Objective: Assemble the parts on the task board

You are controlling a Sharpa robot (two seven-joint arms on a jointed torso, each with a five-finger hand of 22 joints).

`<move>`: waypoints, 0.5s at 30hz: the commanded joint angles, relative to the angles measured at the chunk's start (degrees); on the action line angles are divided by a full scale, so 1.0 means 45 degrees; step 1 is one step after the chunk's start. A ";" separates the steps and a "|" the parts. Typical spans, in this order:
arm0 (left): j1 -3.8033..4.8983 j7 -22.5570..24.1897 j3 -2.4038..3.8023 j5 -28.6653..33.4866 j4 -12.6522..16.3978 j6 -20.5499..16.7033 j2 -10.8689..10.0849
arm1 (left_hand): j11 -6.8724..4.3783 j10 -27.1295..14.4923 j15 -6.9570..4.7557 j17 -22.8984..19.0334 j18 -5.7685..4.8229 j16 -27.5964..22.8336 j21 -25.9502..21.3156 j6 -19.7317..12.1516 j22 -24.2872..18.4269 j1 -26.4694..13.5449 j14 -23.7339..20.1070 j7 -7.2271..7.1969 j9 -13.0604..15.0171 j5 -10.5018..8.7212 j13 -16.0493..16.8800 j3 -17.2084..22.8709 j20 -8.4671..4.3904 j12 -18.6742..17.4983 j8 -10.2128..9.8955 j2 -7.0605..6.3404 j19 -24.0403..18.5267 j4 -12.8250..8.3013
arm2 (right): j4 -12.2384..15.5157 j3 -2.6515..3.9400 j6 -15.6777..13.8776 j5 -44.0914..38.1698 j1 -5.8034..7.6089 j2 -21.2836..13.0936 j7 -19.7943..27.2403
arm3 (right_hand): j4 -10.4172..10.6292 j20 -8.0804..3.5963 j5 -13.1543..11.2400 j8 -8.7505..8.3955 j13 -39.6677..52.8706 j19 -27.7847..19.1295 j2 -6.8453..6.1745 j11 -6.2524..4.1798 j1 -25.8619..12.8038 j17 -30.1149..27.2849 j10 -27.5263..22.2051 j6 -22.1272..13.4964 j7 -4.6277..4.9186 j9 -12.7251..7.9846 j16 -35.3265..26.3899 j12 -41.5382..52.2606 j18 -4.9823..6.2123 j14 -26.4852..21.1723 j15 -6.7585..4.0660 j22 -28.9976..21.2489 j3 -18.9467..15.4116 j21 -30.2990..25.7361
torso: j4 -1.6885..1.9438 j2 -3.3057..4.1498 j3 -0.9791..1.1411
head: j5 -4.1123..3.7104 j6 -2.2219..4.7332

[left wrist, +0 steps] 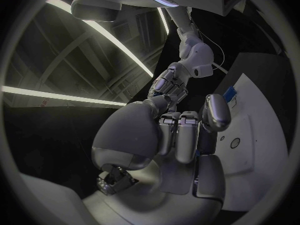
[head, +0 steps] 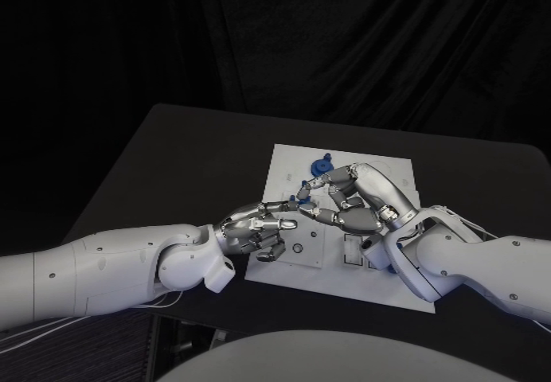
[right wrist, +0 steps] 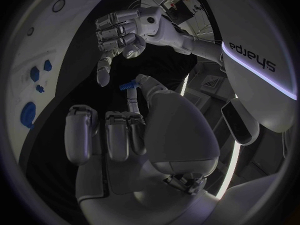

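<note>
The right hand (head: 353,200) covers the middle of the board (head: 287,159), hiding what lies beneath. The small blue part (head: 304,191) between both hands' fingertips is too small to identify. The left hand's (head: 262,229) grip is unclear.

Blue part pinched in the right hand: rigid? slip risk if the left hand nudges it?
The blue part looks rigid: it juts straight from the right hand without sagging. Probably light, being small beside the fingers. Only a short stretch seems pinched, so a sideways nudge from the left hand could twist or slip it.
</note>
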 commanded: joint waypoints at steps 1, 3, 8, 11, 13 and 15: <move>-0.0025 0.0249 0.0008 0.0126 0.0041 0.0855 0.0062 | 0.0039 0.1327 -0.0082 0.3354 -0.0198 0.0082 0.0071 0.0321 0.0809 -0.0144 0.1346 -0.0022 0.0049 -0.0188 0.3345 -0.0028 0.0027 -0.0006 0.0106 0.0019 0.0118 -0.0099 | 0.0071 -0.0003 0.0466 0.0354 -0.0011 -0.0028 0.0134 | 0.0088 -0.0061 0.0074 0.0049 0.3352 0.0282 0.0080 -0.0086 -0.0002 0.3355 0.1326 0.0262 -0.0150 0.0216 0.0037 0.0034 -0.0071 0.1320 -0.0067 0.2794 0.0008 0.0025 | 0.0010 0.0008 0.0000 | -0.0004 -0.0003; -0.0027 0.0258 0.0008 0.0126 0.0059 0.0906 0.0082 | 0.0037 0.1327 -0.0083 0.3354 -0.0211 0.0082 0.0102 0.0656 0.0841 -0.0170 0.1346 -0.0007 0.0101 -0.0367 0.3345 -0.0057 0.0029 -0.0006 0.0193 0.0048 0.0167 -0.0132 | 0.0080 -0.0006 0.0564 0.0369 -0.0012 -0.0032 0.0118 | 0.0088 -0.0061 0.0074 0.0049 0.3352 0.0282 0.0080 -0.0086 -0.0002 0.3355 0.1326 0.0262 -0.0150 0.0216 0.0037 0.0034 -0.0071 0.1320 -0.0067 0.2794 0.0008 0.0025 | 0.0013 0.0005 0.0000 | -0.0010 -0.0003; -0.0032 0.0312 0.0008 0.0126 0.0095 0.0983 0.0145 | 0.0031 0.1327 -0.0087 0.3354 -0.0236 0.0082 0.0171 0.1154 0.0903 -0.0142 0.1346 0.0004 0.0178 -0.0516 0.3345 -0.0069 0.0028 -0.0006 0.0319 0.0093 0.0266 -0.0219 | 0.0102 -0.0012 0.0863 0.0391 -0.0012 -0.0033 0.0038 | 0.0148 -0.0052 0.0069 0.0032 0.3352 0.0273 0.0088 -0.0067 0.0028 0.3355 0.1326 0.0218 -0.0128 0.0236 0.0037 0.0034 -0.0070 0.1320 -0.0054 0.2792 0.0003 0.0017 | -0.0002 0.0006 0.0000 | 0.0034 -0.0003; -0.0035 0.0346 0.0008 0.0126 0.0106 0.0974 0.0165 | 0.0031 0.1327 -0.0087 0.3354 -0.0238 0.0082 0.0173 0.1338 0.0915 -0.0143 0.1346 0.0035 0.0210 -0.0615 0.3345 -0.0097 0.0027 -0.0006 0.0365 0.0127 0.0275 -0.0242 | 0.0103 -0.0016 0.1004 0.0444 -0.0012 -0.0031 -0.0009 | 0.0172 -0.0049 0.0059 0.0026 0.3352 0.0269 0.0088 -0.0059 0.0033 0.3355 0.1326 0.0204 -0.0120 0.0242 0.0037 0.0034 -0.0069 0.1320 -0.0048 0.2791 -0.0003 0.0013 | -0.0004 0.0008 0.0001 | 0.0035 -0.0003; -0.0036 0.0354 0.0009 0.0126 0.0109 0.0924 0.0167 | 0.0031 0.1327 -0.0087 0.3354 -0.0239 0.0082 0.0177 0.1370 0.0920 -0.0142 0.1346 0.0040 0.0215 -0.0638 0.3345 -0.0103 0.0027 -0.0006 0.0371 0.0136 0.0282 -0.0246 | 0.0109 -0.0019 0.1102 0.0585 -0.0012 -0.0031 -0.0021 | 0.0186 -0.0046 0.0050 0.0022 0.3352 0.0271 0.0092 -0.0055 0.0042 0.3355 0.1326 0.0194 -0.0116 0.0246 0.0037 0.0034 -0.0070 0.1320 -0.0045 0.2793 -0.0004 0.0018 | -0.0008 0.0012 -0.0004 | 0.0028 -0.0003; -0.0037 0.0350 0.0009 0.0127 0.0099 0.0862 0.0164 | 0.0031 0.1327 -0.0086 0.3354 -0.0238 0.0082 0.0171 0.1381 0.0917 -0.0144 0.1346 0.0044 0.0216 -0.0653 0.3345 -0.0107 0.0027 -0.0006 0.0372 0.0142 0.0275 -0.0243 | 0.0121 -0.0021 0.1159 0.0687 -0.0012 -0.0035 -0.0024 | 0.0186 -0.0046 0.0050 0.0022 0.3352 0.0271 0.0092 -0.0055 0.0042 0.3355 0.1326 0.0194 -0.0116 0.0246 0.0037 0.0034 -0.0070 0.1320 -0.0045 0.2793 -0.0004 0.0018 | -0.0008 0.0017 -0.0005 | 0.0022 -0.0003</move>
